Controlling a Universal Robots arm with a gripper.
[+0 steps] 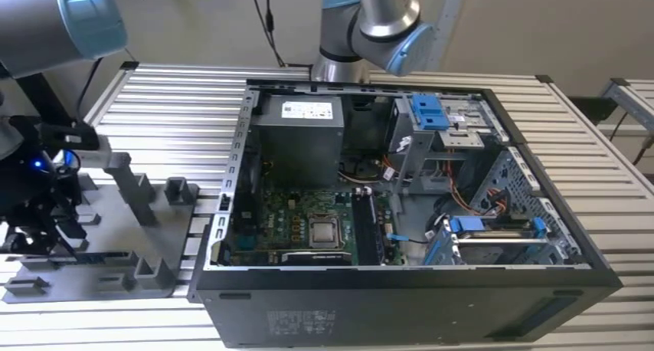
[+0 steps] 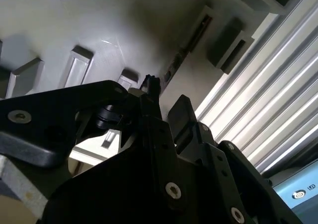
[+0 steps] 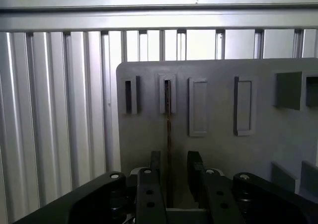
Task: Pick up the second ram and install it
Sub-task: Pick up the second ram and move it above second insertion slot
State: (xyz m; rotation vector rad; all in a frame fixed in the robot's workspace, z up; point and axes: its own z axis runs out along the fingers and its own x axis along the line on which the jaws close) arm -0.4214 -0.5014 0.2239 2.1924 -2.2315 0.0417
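Note:
The second ram [image 3: 168,119] stands on edge in the slots of the grey tray [image 3: 218,154], a thin dark strip seen edge-on. In both wrist views my gripper [image 3: 173,160] straddles its near end, open, with a black finger on either side and a small gap to each. From the second wrist view the ram [image 2: 191,37] runs away from the fingertips [image 2: 152,91] across the tray. In the exterior view the gripper [image 1: 43,227] hangs low over the tray [image 1: 112,236] at that view's left.
An open computer case [image 1: 409,290] lies at the exterior view's middle and right, with the green motherboard [image 1: 291,224] and its long black sockets [image 1: 366,227] inside. Upright grey blocks [image 1: 133,186] rise from the tray. A ribbed metal table [image 1: 174,113] carries everything.

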